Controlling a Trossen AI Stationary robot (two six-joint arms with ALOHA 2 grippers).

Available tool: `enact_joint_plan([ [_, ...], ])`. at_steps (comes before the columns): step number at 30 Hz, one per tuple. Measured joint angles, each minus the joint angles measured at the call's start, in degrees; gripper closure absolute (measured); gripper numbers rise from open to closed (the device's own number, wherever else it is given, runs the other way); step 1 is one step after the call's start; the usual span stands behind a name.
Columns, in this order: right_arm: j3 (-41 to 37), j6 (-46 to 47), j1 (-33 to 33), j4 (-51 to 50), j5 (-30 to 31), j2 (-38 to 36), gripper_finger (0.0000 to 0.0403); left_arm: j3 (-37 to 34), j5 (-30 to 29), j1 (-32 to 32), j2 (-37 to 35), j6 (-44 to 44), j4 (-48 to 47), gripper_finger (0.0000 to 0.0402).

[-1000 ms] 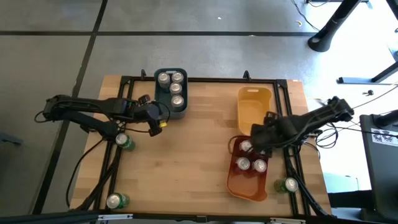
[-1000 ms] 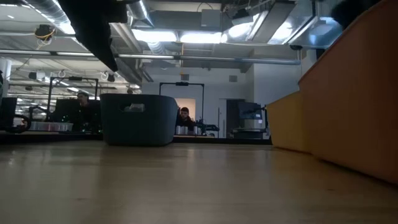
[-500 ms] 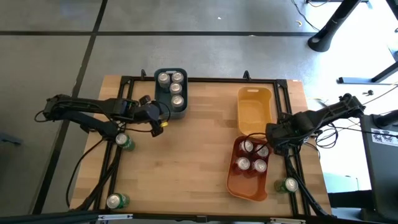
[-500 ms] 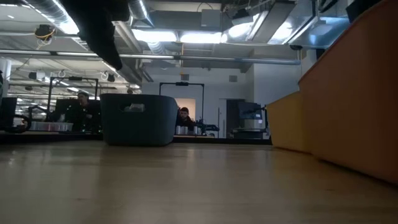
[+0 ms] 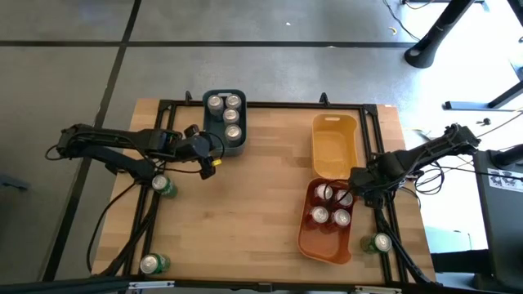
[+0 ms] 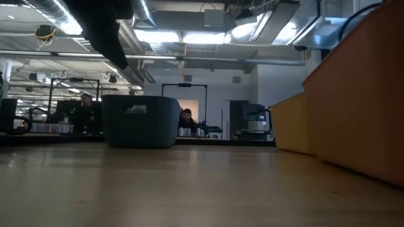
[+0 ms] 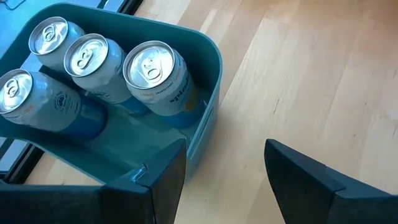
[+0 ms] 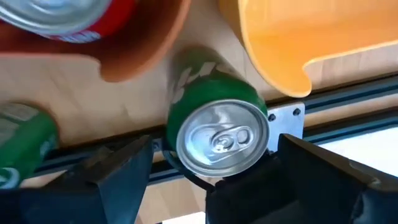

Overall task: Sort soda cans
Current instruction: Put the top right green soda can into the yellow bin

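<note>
My right gripper (image 5: 359,186) hangs open and pointing down at the table's right edge. Its fingers stand on either side of an upright green soda can (image 8: 217,134), which sits by the black rail between the orange bin (image 5: 327,241) and the yellow bin (image 5: 335,143). I see no touch. Several red cans (image 5: 328,206) stand in the orange bin. My left gripper (image 7: 224,180) hovers open beside the near corner of the blue-grey bin (image 7: 205,68), which holds several silver cans (image 7: 155,74). More green cans stand at the left (image 5: 163,186), the near left (image 5: 154,263) and the near right (image 5: 378,242).
A black rail frame (image 5: 270,104) runs around the wooden tabletop. The middle of the table (image 5: 253,204) is bare wood. Another green can (image 8: 18,146) shows beside the right gripper. In the low view, people sit at desks far behind the blue-grey bin (image 6: 140,121).
My right gripper has moved from above the orange bin toward the table's right edge and has sunk lower, ending over the green can by the rail. Its fingers have stayed open.
</note>
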Motion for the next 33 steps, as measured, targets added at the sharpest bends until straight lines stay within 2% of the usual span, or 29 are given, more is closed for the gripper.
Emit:
enact_joint_plan([
  [9,-1.09,-1.27,0.0,0.48,0.5,0.02,0.0058,0.0,0.0,0.02,0.0,0.0,0.0,0.0194],
  [13,-1.09,0.71,0.0,3.72,0.6,0.31,0.0058,0.0,0.0,0.02,0.0,0.0,0.0,0.0194],
  [17,-1.05,1.16,0.0,7.07,2.63,0.31,0.0058,0.0,0.0,0.0,0.0,0.0,0.0,0.0194],
  [21,-1.05,1.16,0.0,3.53,5.24,0.26,0.0059,0.0,0.0,0.0,0.0,-0.03,-0.01,0.0194],
  [29,-1.09,1.42,0.0,2.86,2.59,0.26,0.0059,0.0,0.0,0.0,0.0,-0.53,-0.04,0.0194],
  [33,-4.26,1.46,0.0,4.9,0.98,0.26,0.0059,0.0,0.0,0.01,0.0,-0.5,-0.04,0.0194],
])
